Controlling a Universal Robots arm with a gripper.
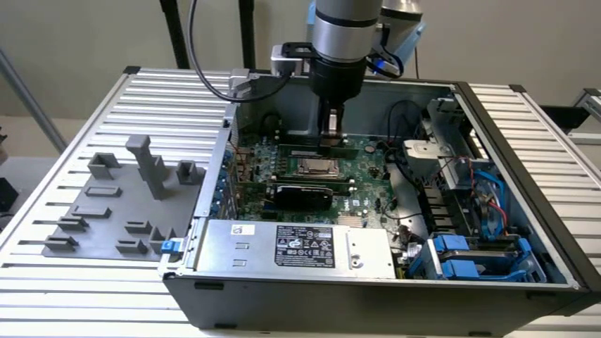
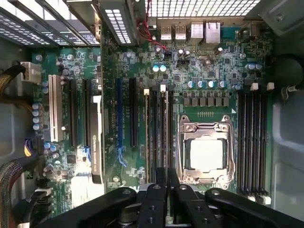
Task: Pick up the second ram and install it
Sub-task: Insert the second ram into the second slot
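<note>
Ribbed metal bench carries an open computer case [image 1: 526,232]. Arm hangs vertical over the motherboard [image 1: 362,179]. Claw [image 1: 331,143] clenched on the second ram [image 1: 319,150], held edge-down at the slots beside the processor socket [image 2: 206,153].

Exterior view: high, oblique, at mid distance, facing the open grey metal computer case [image 1: 395,282] on the slatted aluminium table [image 1: 94,105].
Wrist view: close, straight down past the black gripper fingers [image 2: 156,199].
Shared by the 2 views: green motherboard [image 1: 362,204] [image 2: 209,61], silver square CPU socket [image 1: 317,166] [image 2: 205,154] just beyond the fingertips.
</note>
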